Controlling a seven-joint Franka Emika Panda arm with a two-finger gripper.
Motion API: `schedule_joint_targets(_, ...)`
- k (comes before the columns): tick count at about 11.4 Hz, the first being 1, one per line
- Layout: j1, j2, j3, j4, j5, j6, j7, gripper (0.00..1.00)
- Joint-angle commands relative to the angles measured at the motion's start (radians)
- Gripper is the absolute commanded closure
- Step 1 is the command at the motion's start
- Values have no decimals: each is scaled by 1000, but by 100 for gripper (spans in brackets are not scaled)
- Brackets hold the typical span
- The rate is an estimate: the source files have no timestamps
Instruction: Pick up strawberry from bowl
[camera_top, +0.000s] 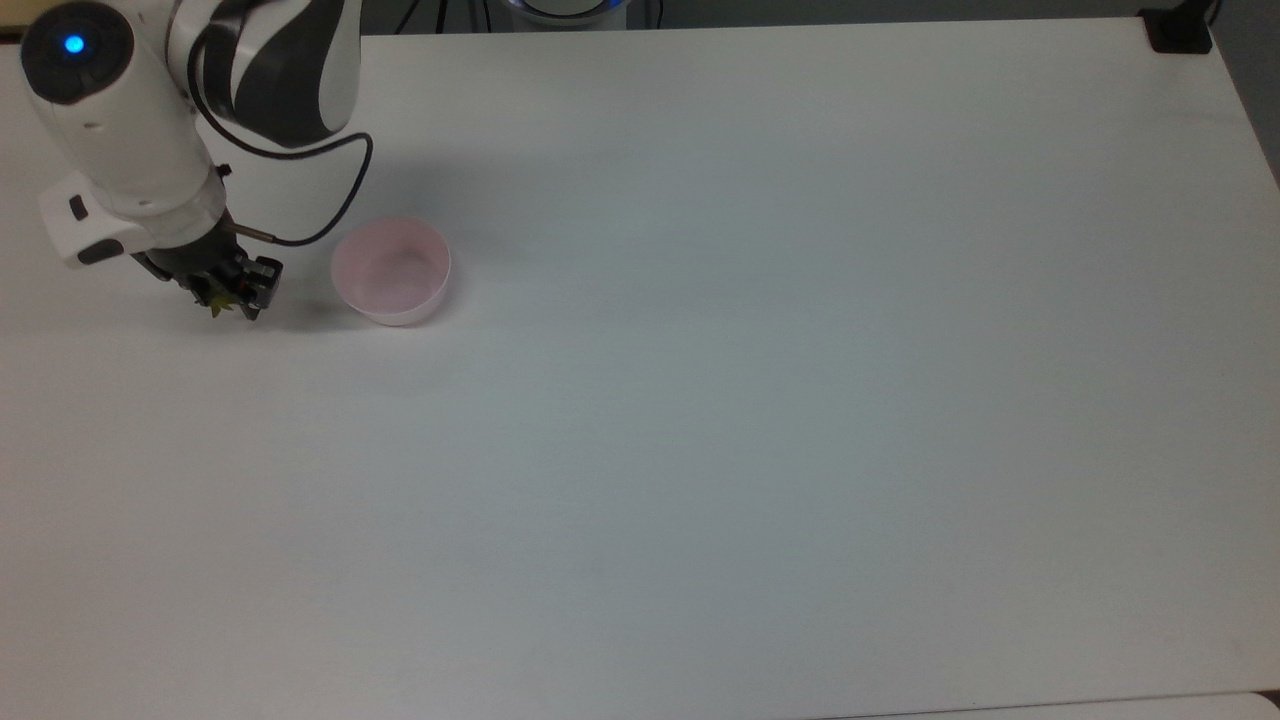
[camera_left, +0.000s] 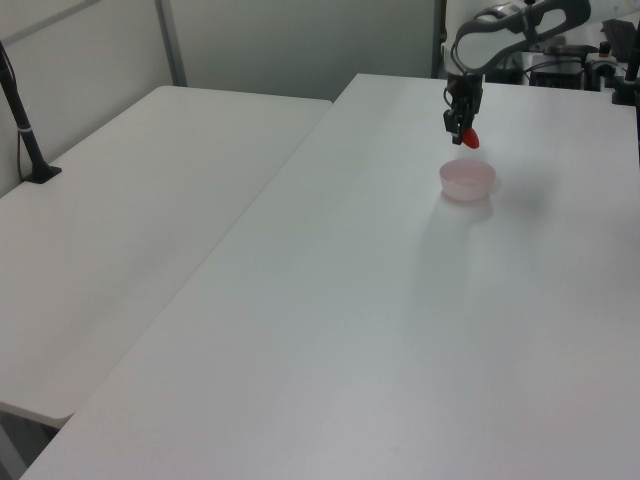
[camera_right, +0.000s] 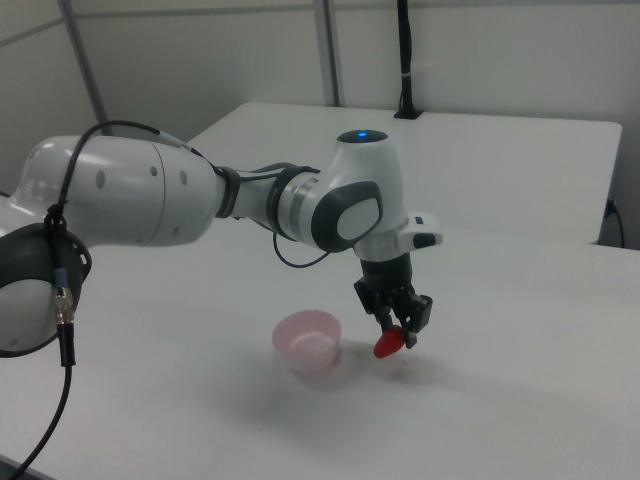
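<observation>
Gripper (camera_right: 402, 333) is clamped on the strawberry (camera_right: 388, 345), fingers pressed to either side of the fruit near its cap end, red tip pointing down and away. In the right view the fruit hangs below the fingertips, clear of the table (camera_right: 520, 400), with a faint shadow beneath it. In the left view the strawberry (camera_left: 469, 138) shows as a red spot under the gripper (camera_left: 460, 126), above and apart from the bowl (camera_left: 467, 181). In the top view the gripper (camera_top: 228, 289) sits beside the bowl (camera_top: 391, 271), off toward the top view's left, with bare tabletop between them; a trace of green cap shows at the fingertips.

Bowl interior appears vacant in all three views; it stands upright and undisturbed.

Assessment: the pick itself is done, since the fruit is out of the bowl, off the surface and firmly held. Judged from the task sentence, little or nothing remains beyond holding the grasp steady. Risk noted: the glossy, tapered fruit could slip if the grip loosens.
</observation>
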Motion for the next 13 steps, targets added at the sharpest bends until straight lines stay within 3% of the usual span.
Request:
schedule_joint_targets(1, 4, 21, -2, 6, -29, 34, -7, 48)
schedule_joint_targets(3, 0, 20, -2, 6, -36, 36, -8, 39)
schedule_joint_targets(5, 1, -1, -4, 9, -33, 24, -5, 19)
schedule_joint_targets(8, 16, -124, 12, 9, -18, -91, 4, 6)
schedule_joint_targets(9, 70, -171, 10, 9, -17, -134, 9, 0)
schedule_joint_targets(13, 287, -331, -5, 7, -20, -410, 100, 0)
